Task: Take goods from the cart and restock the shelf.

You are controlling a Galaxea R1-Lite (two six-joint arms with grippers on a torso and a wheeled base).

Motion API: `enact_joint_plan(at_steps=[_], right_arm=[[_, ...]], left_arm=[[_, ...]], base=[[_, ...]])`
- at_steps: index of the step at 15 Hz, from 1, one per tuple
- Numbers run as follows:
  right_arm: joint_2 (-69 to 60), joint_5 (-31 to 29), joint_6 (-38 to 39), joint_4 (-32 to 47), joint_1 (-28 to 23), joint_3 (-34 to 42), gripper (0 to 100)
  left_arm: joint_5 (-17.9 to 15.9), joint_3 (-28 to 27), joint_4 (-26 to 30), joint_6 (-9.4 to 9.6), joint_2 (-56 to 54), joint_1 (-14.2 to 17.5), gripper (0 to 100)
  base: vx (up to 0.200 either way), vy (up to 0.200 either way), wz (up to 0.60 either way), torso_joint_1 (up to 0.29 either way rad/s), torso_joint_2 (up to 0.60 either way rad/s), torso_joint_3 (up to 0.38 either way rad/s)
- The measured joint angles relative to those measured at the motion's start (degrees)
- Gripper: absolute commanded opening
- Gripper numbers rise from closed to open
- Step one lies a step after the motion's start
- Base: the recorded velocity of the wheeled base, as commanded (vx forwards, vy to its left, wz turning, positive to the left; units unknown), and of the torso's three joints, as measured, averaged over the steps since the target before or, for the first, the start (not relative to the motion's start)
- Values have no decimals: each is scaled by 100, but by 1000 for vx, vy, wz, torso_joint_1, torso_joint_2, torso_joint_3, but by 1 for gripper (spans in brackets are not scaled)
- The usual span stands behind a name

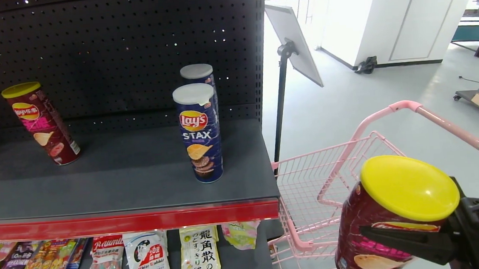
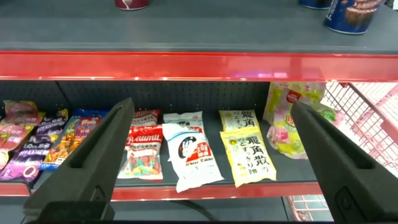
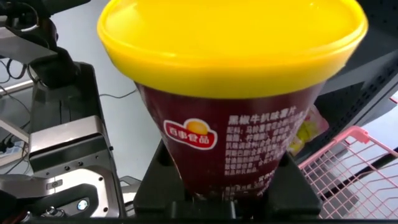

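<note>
While the right gripper [image 1: 389, 241] stays out of the rack, I've got its black fingers [image 3: 163, 180] clamped on the maroon cylindrical chip can with the yellow plastic lid [image 1: 394, 212], one on each side of the can's body below the lid. The can stands upright in the grip, lid up. It sits well off the right end of the dark grey upper shelf board with the red front strip [image 1: 125, 174], nearer to me than that board.

Between the held can and the board's right end I see the pink wire shopping cart [image 1: 333, 166], its basket close against the end of the board.

On the board itself, a second maroon can with a yellow lid [image 1: 41, 121] stands toward the left end, near the black perforated back panel [image 1: 113, 46]. Toward the right end stand two dark-blue chip cans with grey lids, one near the front [image 1: 199, 137] and one right behind it [image 1: 198, 76]; I can't tell whether they touch.

Under the board, flat snack bags [image 1: 147, 256] lie in a row on the lower shelf. My left gripper [image 2: 211, 106] hangs level with them, below the red strip, fingers [image 2: 93, 162] spread wide with nothing between.

Beyond the board's right end, a white sign panel on a black stand [image 1: 294, 44].
</note>
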Motion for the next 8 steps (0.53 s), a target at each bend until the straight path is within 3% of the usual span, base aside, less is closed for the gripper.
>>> enact_joint_plan(at_steps=[8], right_arm=[[-5,44,0,-2,9,82,0]], left_arm=[[0,0,-5,-35,0,0,100]], base=[[0,200,0,4,-1,1]])
